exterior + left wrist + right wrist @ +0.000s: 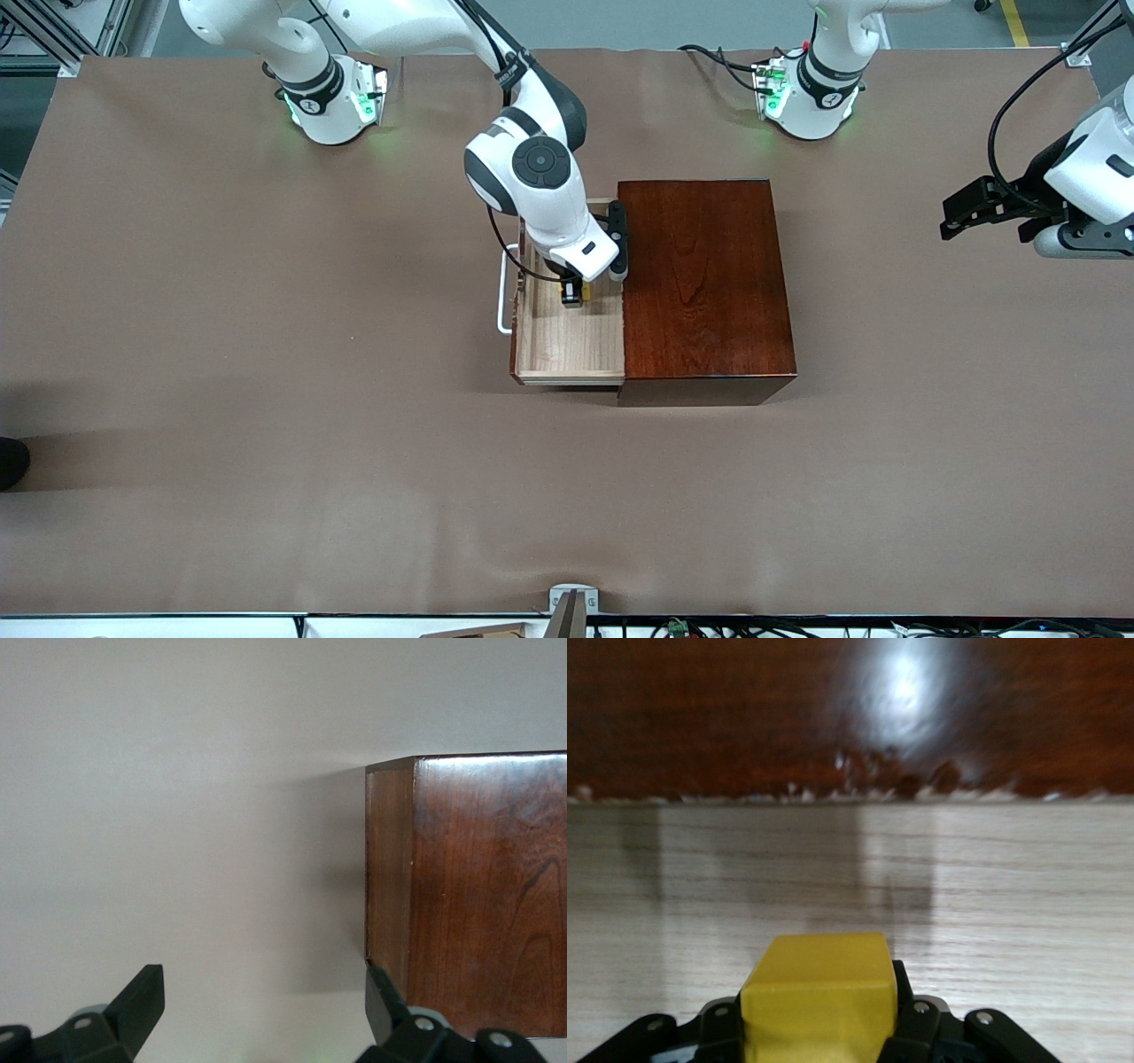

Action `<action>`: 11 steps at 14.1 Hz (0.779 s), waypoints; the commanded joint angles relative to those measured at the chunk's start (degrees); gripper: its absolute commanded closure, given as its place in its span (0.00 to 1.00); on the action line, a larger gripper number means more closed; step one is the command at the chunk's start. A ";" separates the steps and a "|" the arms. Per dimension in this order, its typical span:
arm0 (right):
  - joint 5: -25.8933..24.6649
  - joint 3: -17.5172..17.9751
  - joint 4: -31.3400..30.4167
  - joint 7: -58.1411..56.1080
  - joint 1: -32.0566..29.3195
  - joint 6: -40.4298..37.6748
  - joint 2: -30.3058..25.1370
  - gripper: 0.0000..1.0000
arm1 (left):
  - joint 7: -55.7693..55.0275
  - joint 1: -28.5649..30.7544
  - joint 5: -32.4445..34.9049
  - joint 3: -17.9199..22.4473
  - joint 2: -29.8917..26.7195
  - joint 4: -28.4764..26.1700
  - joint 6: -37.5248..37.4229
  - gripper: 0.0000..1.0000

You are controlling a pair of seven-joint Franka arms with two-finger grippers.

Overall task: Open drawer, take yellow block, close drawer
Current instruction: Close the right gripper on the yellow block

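The drawer (567, 346) stands pulled out of the dark reddish-brown wooden box (704, 283) toward the right arm's end of the table, its white loop handle (505, 297) outermost. My right gripper (572, 291) reaches down into the drawer and is shut on the yellow block (576, 289). In the right wrist view the yellow block (819, 997) sits between the black fingers (917, 1028) over the drawer's pale wood floor (992, 895). My left gripper (961, 217) waits open above the table at the left arm's end, with the box's corner (469, 895) in its wrist view.
Brown paper (266, 399) covers the whole table. The two arm bases (332, 102) (811, 93) stand along the table edge farthest from the front camera. The box's dark top lies close ahead of the held block.
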 commanded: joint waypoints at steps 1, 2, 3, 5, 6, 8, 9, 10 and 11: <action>-1.04 -0.51 -0.14 0.78 0.19 -2.94 -3.53 1.00 | -0.07 0.25 0.88 -0.43 -0.10 -0.14 0.14 0.00; -1.04 -0.60 -0.14 0.87 0.10 -4.16 -4.50 1.00 | -0.07 0.25 0.88 -0.43 -0.19 -0.14 0.14 0.00; -1.04 -0.60 -0.14 1.04 -0.08 -5.66 -5.55 1.00 | -0.07 0.25 0.88 -0.43 -0.19 -0.14 0.14 0.00; -0.96 -0.95 -0.05 1.22 -0.43 -8.29 -8.01 1.00 | -0.07 0.25 0.88 -0.43 -0.19 -0.14 0.14 0.00; -0.96 -0.95 -0.14 1.31 -1.65 -9.35 -9.24 1.00 | -0.07 0.25 0.70 -0.43 -0.10 -0.14 0.14 0.00; -0.96 -0.86 -0.14 3.58 -4.55 -11.63 -11.18 1.00 | -0.07 -0.10 0.09 -0.51 0.16 0.56 0.23 0.00; -0.96 -0.86 -0.14 4.64 -5.69 -12.69 -12.23 1.00 | -0.15 -0.63 0.17 -0.60 1.12 1.78 0.14 0.00; -0.96 -0.95 -0.14 6.04 -7.27 -13.75 -13.29 1.00 | -0.33 -1.07 0.26 -0.78 1.65 2.75 0.14 0.00; -0.96 -0.95 -0.14 7.18 -9.11 -14.71 -14.08 1.00 | -0.24 -1.86 0.52 -1.56 2.35 3.28 0.14 0.00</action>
